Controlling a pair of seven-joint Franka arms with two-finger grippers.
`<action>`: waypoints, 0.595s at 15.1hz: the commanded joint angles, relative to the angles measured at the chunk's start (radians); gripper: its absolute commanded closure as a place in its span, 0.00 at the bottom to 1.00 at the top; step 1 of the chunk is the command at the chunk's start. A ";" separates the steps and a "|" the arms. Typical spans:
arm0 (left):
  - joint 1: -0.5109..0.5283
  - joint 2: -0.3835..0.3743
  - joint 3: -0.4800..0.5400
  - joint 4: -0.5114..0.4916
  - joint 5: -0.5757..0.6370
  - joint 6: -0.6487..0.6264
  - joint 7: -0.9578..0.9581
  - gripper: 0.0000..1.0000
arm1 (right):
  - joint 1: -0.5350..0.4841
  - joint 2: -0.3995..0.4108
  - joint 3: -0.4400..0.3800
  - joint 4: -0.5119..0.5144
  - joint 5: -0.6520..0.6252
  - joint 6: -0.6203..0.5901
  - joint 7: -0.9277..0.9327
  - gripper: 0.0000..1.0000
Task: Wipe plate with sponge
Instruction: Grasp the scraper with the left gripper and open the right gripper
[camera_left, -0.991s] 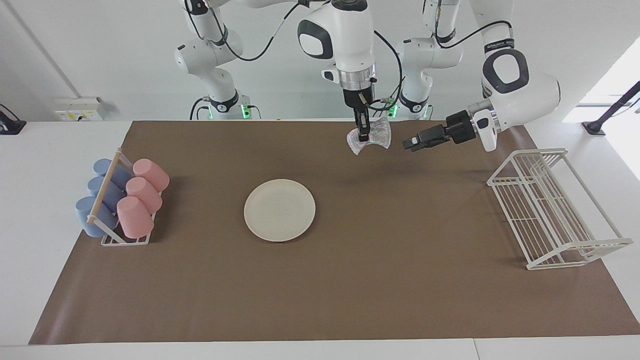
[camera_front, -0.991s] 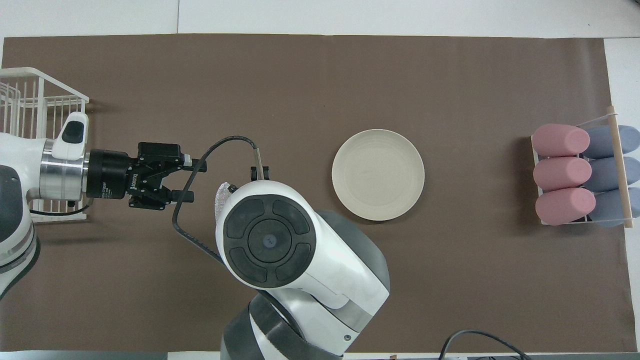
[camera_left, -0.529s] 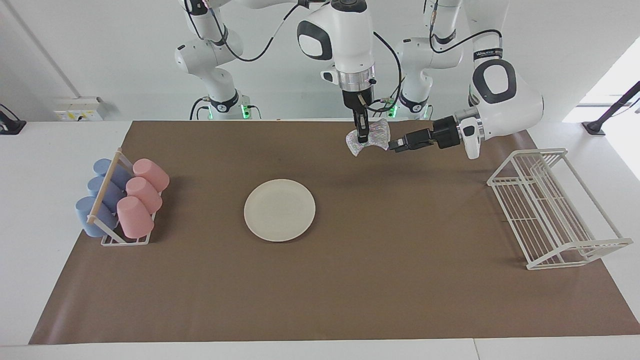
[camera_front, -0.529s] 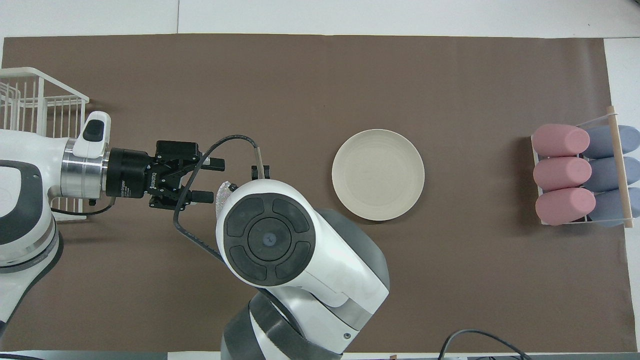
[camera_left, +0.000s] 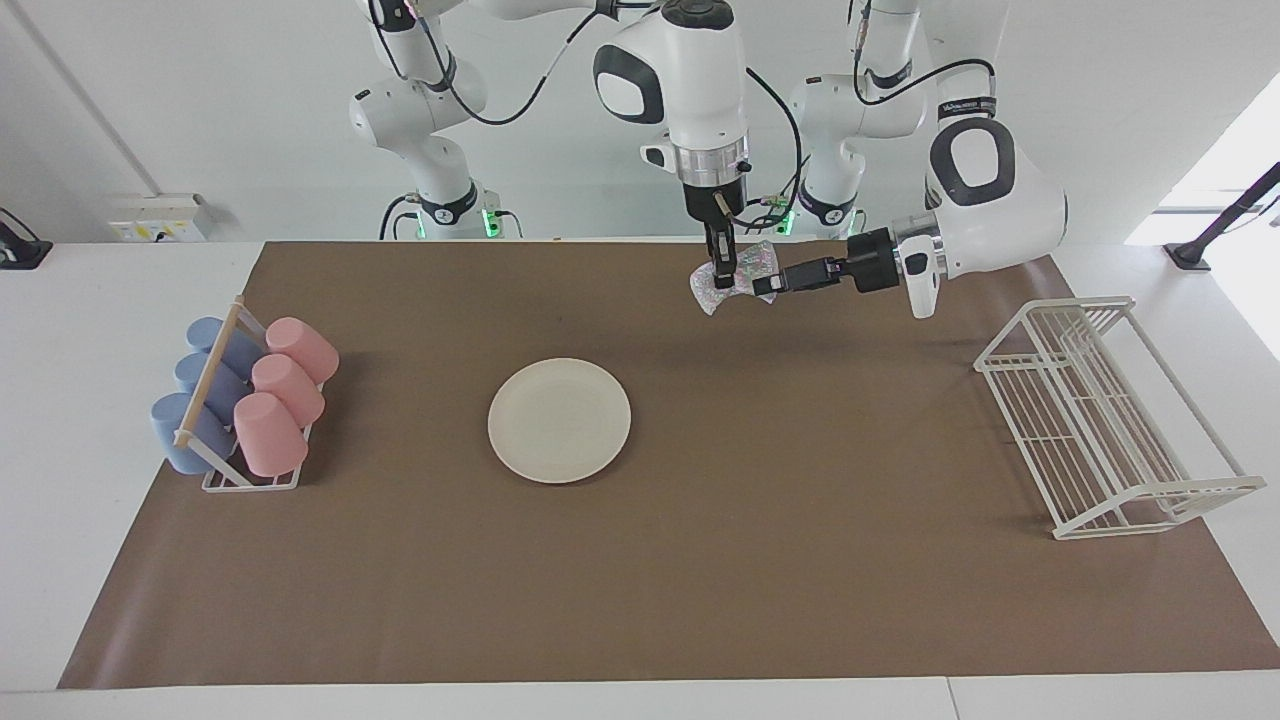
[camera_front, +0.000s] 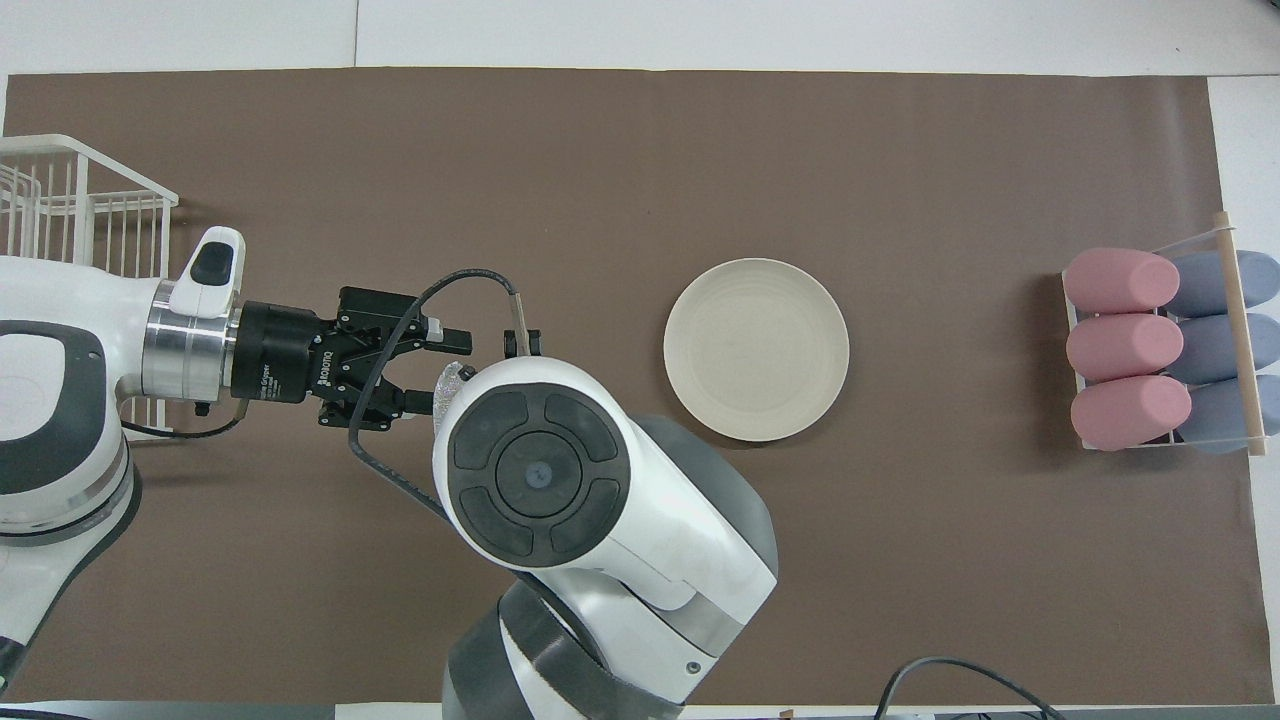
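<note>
the right gripper (camera_left: 722, 268) points straight down, up in the air over the brown mat (camera_left: 700, 560) near the robots' edge of the tabletop (camera_left: 90, 330), and is clamped on the sponge (camera_left: 735, 275), which hangs from its fingertips. the left gripper (camera_left: 768, 283) lies level, its tips at the sponge's edge on the left arm's side; whether its fingers have closed on the sponge cannot be told. the plate (camera_left: 559, 420) lies flat on the mat, well apart from both grippers, toward the right arm's end. a cup rack (camera_left: 250, 478) with pink cups (camera_left: 288, 389) stands at that end. a white wire rack (camera_left: 1100, 420) stands at the left arm's end.
</note>
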 joint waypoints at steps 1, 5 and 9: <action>-0.007 -0.011 0.012 -0.001 -0.015 -0.036 -0.045 1.00 | -0.011 0.012 0.009 0.020 -0.030 -0.018 0.007 1.00; -0.007 -0.011 0.013 0.005 -0.013 -0.041 -0.078 1.00 | -0.012 0.014 0.008 0.020 -0.030 -0.016 0.007 1.00; -0.003 -0.010 0.019 0.012 -0.009 -0.044 -0.098 1.00 | -0.014 0.014 0.008 0.020 -0.030 -0.016 0.004 1.00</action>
